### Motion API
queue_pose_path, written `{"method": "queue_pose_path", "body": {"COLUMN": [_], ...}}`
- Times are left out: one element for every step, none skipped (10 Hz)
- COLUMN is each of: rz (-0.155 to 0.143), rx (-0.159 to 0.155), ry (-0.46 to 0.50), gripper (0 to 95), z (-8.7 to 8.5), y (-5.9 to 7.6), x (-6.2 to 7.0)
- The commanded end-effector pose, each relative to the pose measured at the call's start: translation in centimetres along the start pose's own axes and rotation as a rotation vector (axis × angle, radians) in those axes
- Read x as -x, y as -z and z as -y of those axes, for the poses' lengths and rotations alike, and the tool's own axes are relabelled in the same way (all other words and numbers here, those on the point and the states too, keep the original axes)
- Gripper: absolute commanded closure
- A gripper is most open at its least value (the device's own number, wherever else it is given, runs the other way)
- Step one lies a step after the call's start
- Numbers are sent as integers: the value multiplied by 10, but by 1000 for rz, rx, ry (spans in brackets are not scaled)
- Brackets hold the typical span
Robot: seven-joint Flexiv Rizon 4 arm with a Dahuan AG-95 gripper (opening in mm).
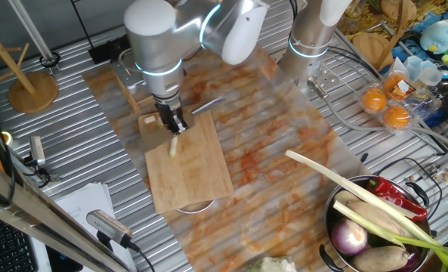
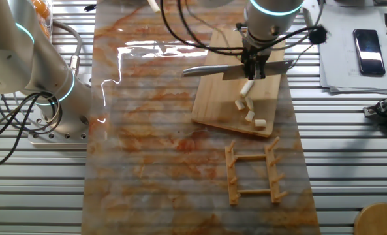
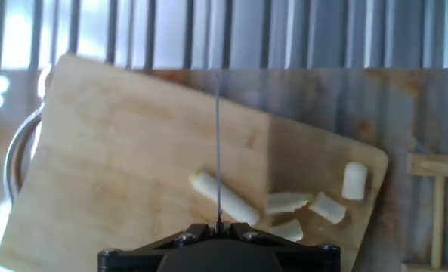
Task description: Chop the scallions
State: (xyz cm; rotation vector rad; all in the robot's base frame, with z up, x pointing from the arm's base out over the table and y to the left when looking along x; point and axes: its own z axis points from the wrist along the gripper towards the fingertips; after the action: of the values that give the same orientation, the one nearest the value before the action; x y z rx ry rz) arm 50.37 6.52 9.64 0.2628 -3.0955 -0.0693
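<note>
while the gripper (image 1: 176, 125) is holding a knife (image 1: 206, 106) over the cutting board (image 1: 190, 170), its fingers clamped on the top of the blade, chopping is part done. in the other fixed view, scallions (image 2: 247, 88) are lying mid-board, cut chunks beside. in the hand view, the blade is needing another downward cut on the remaining stalk. no writing readable.

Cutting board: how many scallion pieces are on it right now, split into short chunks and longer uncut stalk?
Short pale cream cylindrical scallion chunks: 4
Longer cream-white scallion stalk piece, under the thin steel knife blade: 1
Total: 5, all on the light wooden cutting board.
</note>
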Motion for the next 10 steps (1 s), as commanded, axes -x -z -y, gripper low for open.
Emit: {"method": "queue_pose_path", "body": {"rz": [-17, -20, -20, -14, 19, 29, 23, 23, 21, 18], "rx": [-63, -62, -36, -40, -64, -67, -73, -71, -74, -81], "ry": [327, 433, 545, 629, 734, 815, 868, 886, 899, 936], "gripper": [950, 950, 950, 950, 950, 950, 950, 950, 950, 950], "z": [-4, -5, -8, -9, -8, -6, -6, -9, -14, -24], "y": [-1, -2, -4, -4, -5, -8, -11, -15, -19, -30], "x": [0, 1, 1, 1, 0, -2, -4, -4, -2, 2]}}
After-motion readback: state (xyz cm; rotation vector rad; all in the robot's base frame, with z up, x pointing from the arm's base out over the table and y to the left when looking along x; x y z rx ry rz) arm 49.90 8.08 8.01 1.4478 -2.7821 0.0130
